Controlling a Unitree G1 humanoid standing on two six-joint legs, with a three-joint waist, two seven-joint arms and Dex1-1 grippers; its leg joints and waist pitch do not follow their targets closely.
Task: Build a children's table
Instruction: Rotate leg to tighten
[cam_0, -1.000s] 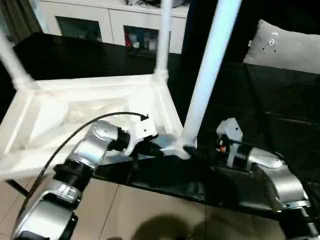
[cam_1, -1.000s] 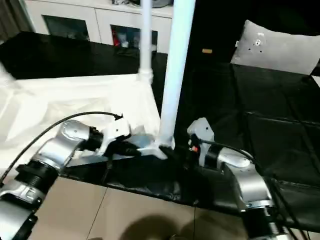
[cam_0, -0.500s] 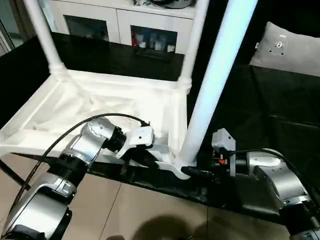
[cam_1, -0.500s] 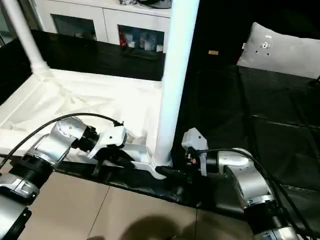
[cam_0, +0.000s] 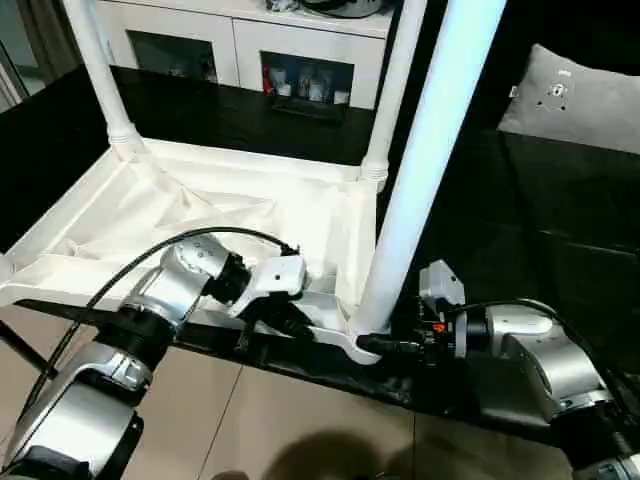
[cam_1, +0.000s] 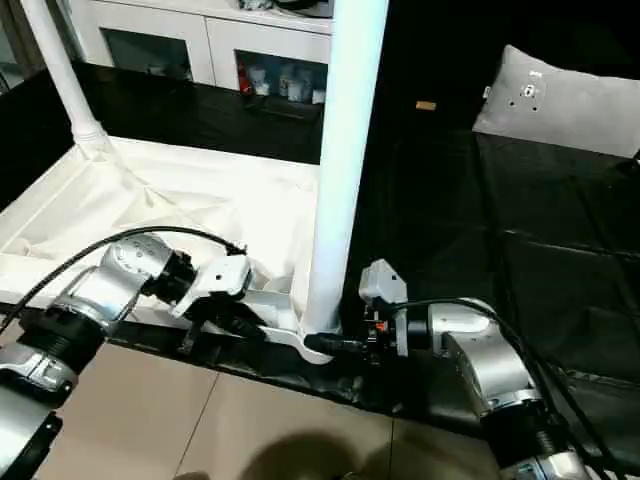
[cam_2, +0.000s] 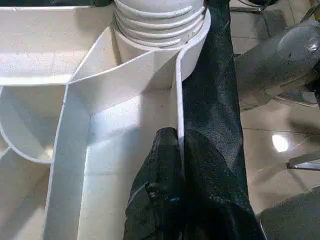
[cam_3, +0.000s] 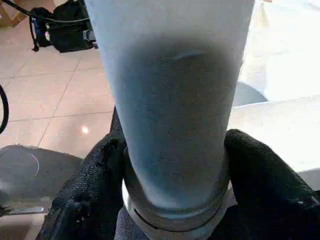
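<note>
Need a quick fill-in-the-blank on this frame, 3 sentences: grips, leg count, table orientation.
1. The right gripper is shut on the base of the nearest ____.
2. The left gripper pinches the ____ of the table top.
3. Counting the near leg, ____ legs stand in corner sockets in the left eye view, with the far-left leg and far-right leg.

Missing words: leg; rim; three
</note>
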